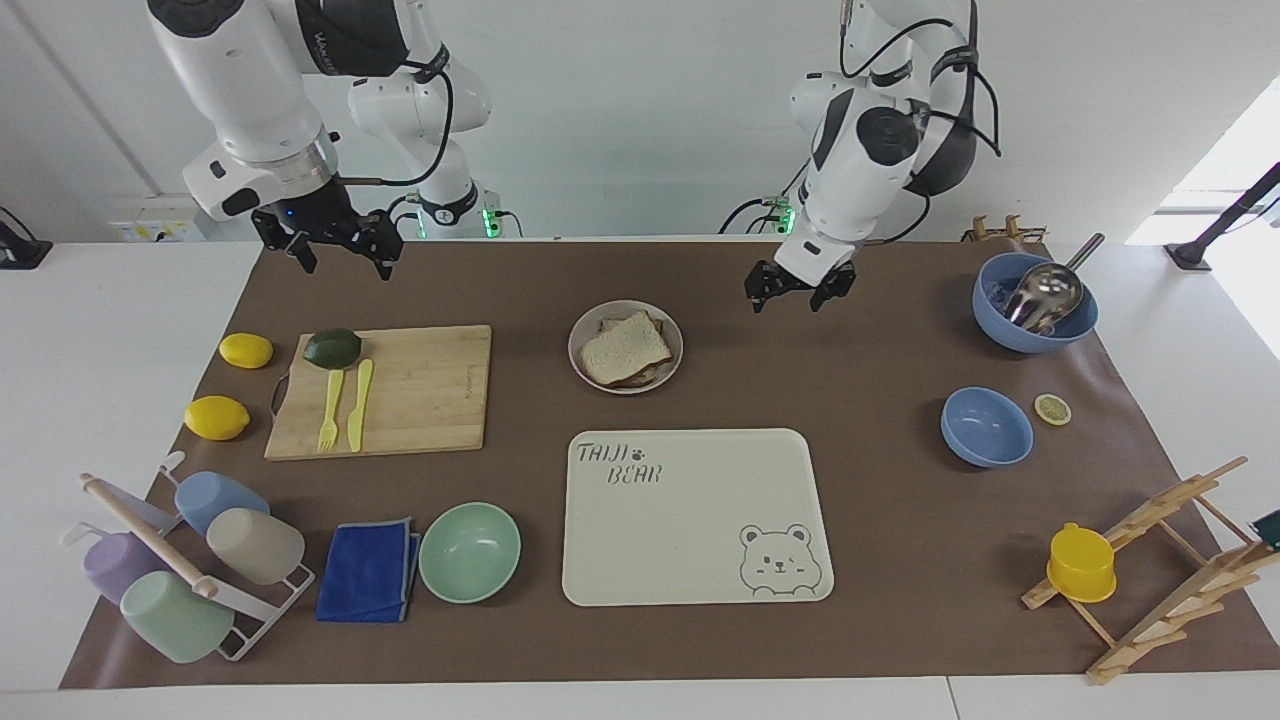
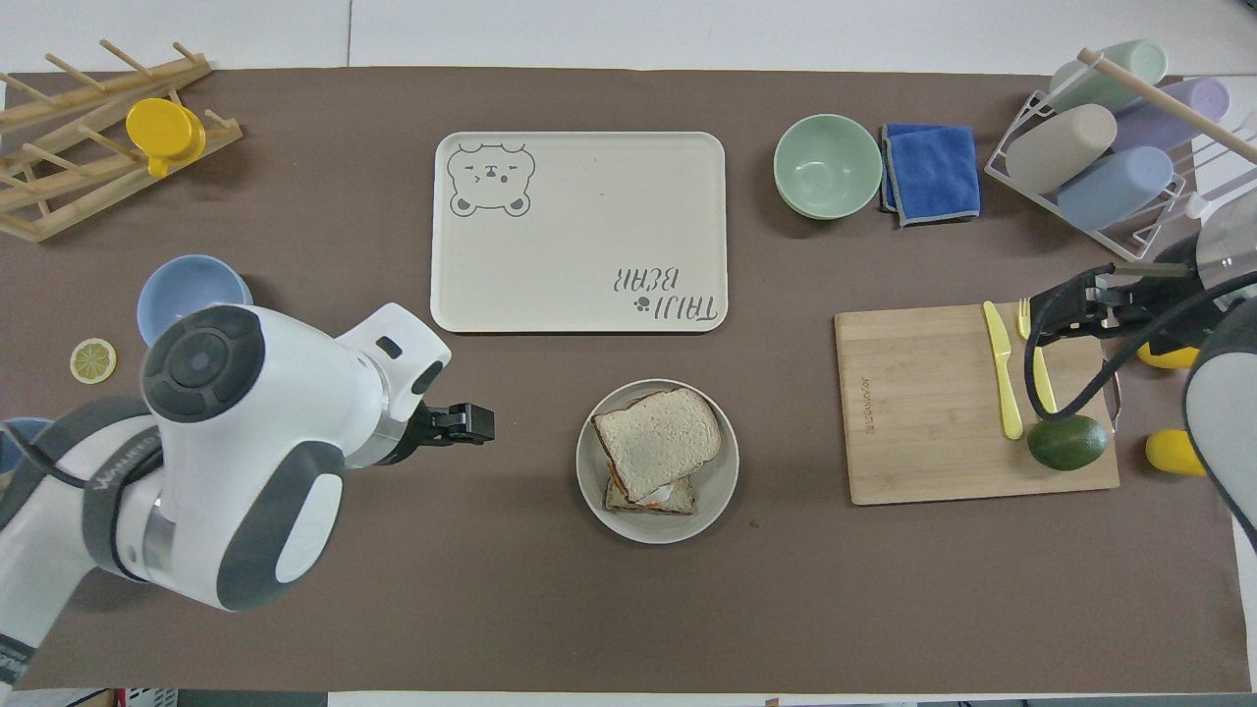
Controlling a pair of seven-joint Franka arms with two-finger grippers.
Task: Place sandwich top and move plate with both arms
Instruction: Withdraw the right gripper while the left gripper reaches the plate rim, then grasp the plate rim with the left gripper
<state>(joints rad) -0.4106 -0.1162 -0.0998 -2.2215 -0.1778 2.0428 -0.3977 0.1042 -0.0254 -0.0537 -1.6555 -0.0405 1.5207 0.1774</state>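
Note:
The sandwich top (image 1: 625,348) (image 2: 656,442), a white bread slice with a tan crust, lies slightly askew on a lower slice on the small round cream plate (image 1: 577,347) (image 2: 724,479) in the middle of the mat. My left gripper (image 1: 790,293) (image 2: 471,424) hangs open and empty over bare mat beside the plate, toward the left arm's end. My right gripper (image 1: 340,250) (image 2: 1070,306) is raised, open and empty, over the cutting board's end at the right arm's side.
A cream bear tray (image 1: 690,520) lies farther from the robots than the plate. The cutting board (image 1: 420,390) carries a yellow fork, a knife and an avocado (image 1: 332,347). Two blue bowls (image 1: 986,427), a green bowl (image 1: 469,551), lemons and racks line the ends.

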